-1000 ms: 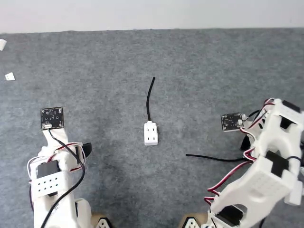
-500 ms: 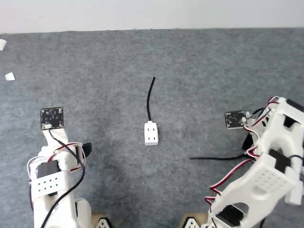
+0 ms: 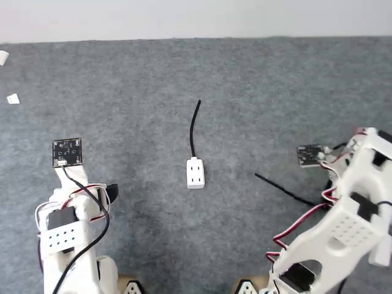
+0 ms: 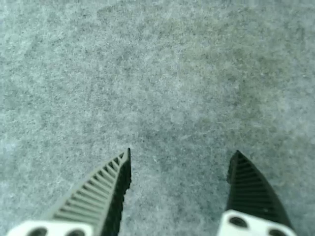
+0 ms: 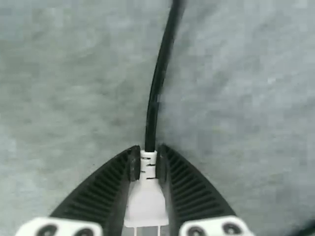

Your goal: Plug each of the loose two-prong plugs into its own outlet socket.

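A grey felt mat point(image 3: 122, 86) covers the table, and a pale wall point(image 3: 196, 18) runs along its far edge. Two small white scraps point(image 3: 12, 98) lie at the far left. The white outlet socket point(image 3: 195, 172) sits in the middle, with its black cord point(image 3: 193, 125) running away from the arms.

The left arm point(image 3: 67, 229) sits low at the near left. The left gripper point(image 4: 182, 155) is spread wide over bare mat, with nothing in it. The right arm point(image 3: 349, 226) bends over the near right. The right gripper point(image 5: 147, 147) pinches a white plug point(image 5: 146, 201). The plug's black wire point(image 5: 160, 83) trails across the mat, well apart from the socket.

Grey felt tabletop point(image 3: 122, 79), white wall point(image 3: 196, 18)
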Robot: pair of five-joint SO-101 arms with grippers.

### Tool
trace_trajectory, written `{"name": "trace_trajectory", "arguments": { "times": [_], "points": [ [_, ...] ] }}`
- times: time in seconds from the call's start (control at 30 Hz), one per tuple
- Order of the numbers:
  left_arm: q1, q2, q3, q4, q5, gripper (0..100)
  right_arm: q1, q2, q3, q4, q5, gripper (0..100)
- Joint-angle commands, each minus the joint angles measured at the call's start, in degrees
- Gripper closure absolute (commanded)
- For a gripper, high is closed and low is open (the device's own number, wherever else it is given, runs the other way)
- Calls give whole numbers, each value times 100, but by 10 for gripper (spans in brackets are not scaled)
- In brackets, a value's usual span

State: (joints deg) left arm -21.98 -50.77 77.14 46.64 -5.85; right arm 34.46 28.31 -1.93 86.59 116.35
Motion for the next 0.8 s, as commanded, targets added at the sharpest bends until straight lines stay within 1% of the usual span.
{"name": "trace_trajectory", "arguments": {
  "times": [0.0,0.07,0.13,0.2,0.33,0.4,0.47,0.6,0.67,0.73,0.77],
  "points": [
    [9,-97,-48,-105,0,702,-75,-760,-105,646,-237,989],
    [9,-97,-48,-105,0,702,-312,-1059,44,673,-738,989],
    [9,-97,-48,-105,0,702,-523,-1367,273,444,-1257,989],
    [9,-97,-48,-105,0,702,-734,-1710,624,-110,-1908,989],
    [9,-97,-48,-105,0,702,-1112,-2580,1600,-1481,-3596,989],
    [9,-97,-48,-105,0,702,-1288,-3090,2127,-1974,-4343,989],
    [9,-105,-48,-105,0,702,-1473,-3582,2497,-2308,-5363,989],
    [9,-105,-48,-105,0,702,-1640,-4286,2690,-2545,-8070,990],
    [9,-105,-48,-105,0,702,-1657,-4444,2690,-2536,-9204,990],
    [9,-105,-48,-105,0,702,-1666,-4470,2708,-2527,-10004,990],
    [9,-105,-48,-105,0,702,-1727,-4435,2752,-2554,-10277,990]
  ]
}}
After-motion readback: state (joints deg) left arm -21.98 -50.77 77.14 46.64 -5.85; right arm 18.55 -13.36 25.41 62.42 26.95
